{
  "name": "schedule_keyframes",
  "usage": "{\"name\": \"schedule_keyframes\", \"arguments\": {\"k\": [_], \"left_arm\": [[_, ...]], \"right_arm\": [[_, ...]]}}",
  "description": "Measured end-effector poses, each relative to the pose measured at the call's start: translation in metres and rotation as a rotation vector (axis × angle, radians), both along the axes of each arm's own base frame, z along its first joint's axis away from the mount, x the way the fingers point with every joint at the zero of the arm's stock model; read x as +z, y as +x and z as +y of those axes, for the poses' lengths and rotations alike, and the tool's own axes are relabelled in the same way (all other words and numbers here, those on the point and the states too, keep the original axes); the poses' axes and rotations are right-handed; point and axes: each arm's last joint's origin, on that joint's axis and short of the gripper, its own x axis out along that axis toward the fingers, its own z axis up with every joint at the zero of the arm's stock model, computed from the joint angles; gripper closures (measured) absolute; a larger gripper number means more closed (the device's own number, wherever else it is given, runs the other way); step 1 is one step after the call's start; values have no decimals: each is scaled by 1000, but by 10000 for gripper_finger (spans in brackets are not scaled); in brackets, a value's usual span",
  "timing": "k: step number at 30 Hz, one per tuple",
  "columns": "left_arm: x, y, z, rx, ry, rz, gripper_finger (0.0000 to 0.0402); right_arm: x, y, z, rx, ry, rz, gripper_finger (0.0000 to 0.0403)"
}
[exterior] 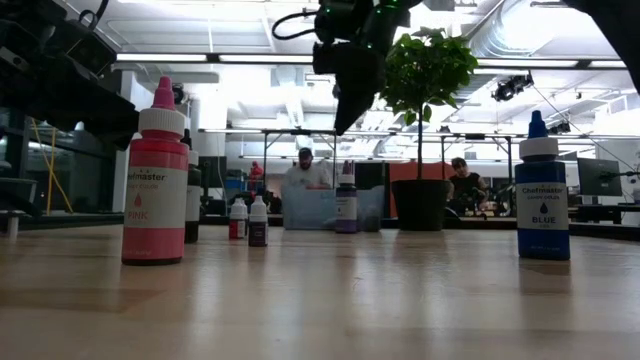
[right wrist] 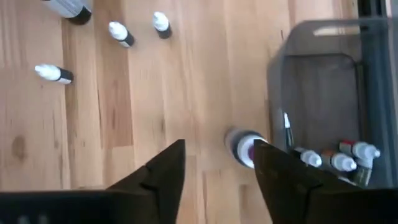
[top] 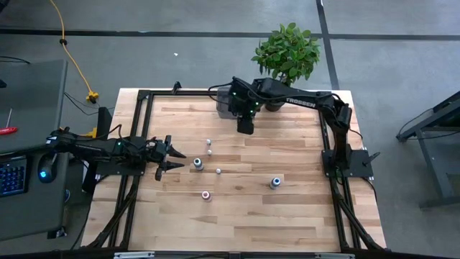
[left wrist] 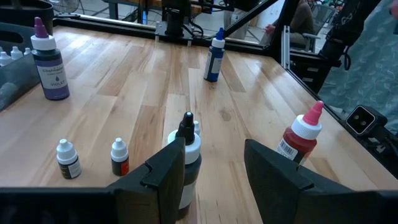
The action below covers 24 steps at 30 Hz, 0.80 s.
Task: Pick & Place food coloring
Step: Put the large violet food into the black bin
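Pink bottle [exterior: 155,175], blue bottle [exterior: 542,190], purple bottle [left wrist: 50,60] upright, well apart. Black-tipped bottle [left wrist: 186,158] upright. Tiny bottles [right wrist: 118,34] also upright.

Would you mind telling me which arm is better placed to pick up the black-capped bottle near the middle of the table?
Left. The left gripper is open, and the black-capped white bottle stands just ahead of its fingers. The right gripper, also open, hovers near the grey tray at the far edge.

Pale, smooth planked wooden table [top: 302,208]
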Motion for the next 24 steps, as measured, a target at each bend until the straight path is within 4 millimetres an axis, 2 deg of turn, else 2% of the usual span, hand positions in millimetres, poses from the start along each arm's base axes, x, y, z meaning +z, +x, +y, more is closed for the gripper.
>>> {"name": "schedule_keyframes", "arguments": {"k": [4,8,15,24], "left_arm": [[0,0,0,0,0,0,238],[0,0,0,0,0,0,238],[0,0,0,0,0,0,238],[0,0,0,0,0,0,238]], "right_arm": [[-11,0,-11,-11,-28,49,188],[-22,2,-20,-33,-38,80,172],[-43,9,-24,-39,-5,118,170],[-50,9,-28,-69,2,146,171]]}}
